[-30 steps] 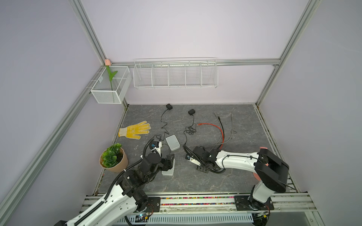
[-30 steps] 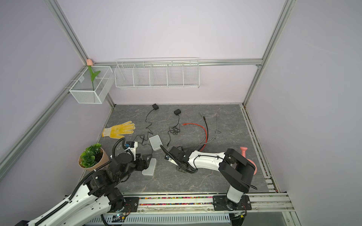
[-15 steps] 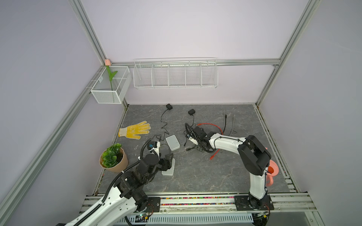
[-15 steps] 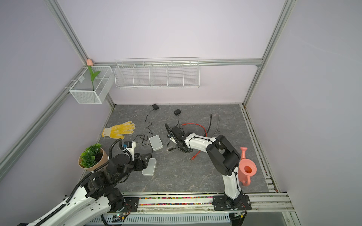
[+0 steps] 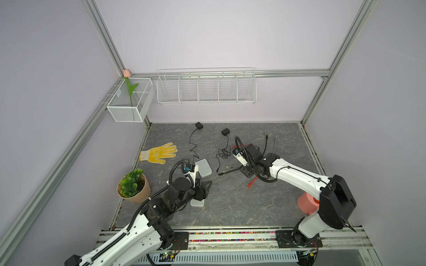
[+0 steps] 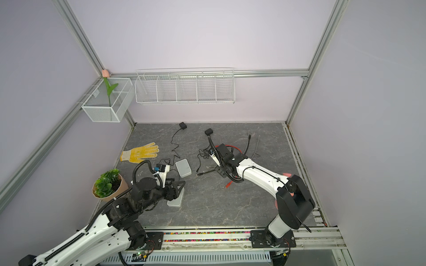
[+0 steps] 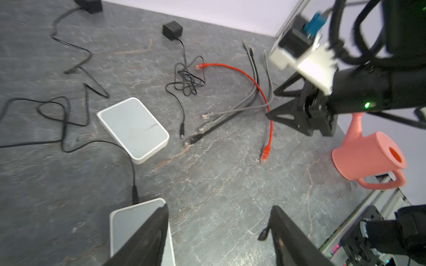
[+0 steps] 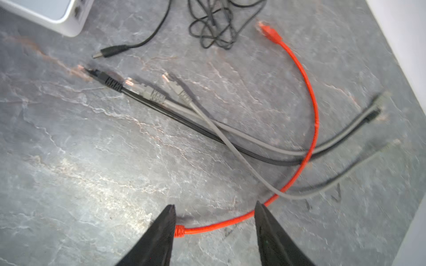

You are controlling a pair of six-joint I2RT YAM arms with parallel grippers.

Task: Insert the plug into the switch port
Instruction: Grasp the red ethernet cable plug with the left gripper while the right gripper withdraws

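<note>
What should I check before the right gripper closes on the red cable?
1. Right gripper open: ok.
2. Red cable between its jaws: ok, it runs across the gap near one end.
3. That end's plug clear of clutter: ok, it lies alone.
4. Red cable free of the grey cables: not ok, it crosses them farther along.
5. Left gripper clamped on the near switch: not ok, jaws open, one jaw over it.
6. Near switch's free ports facing the plug: cannot tell, hidden.
</note>
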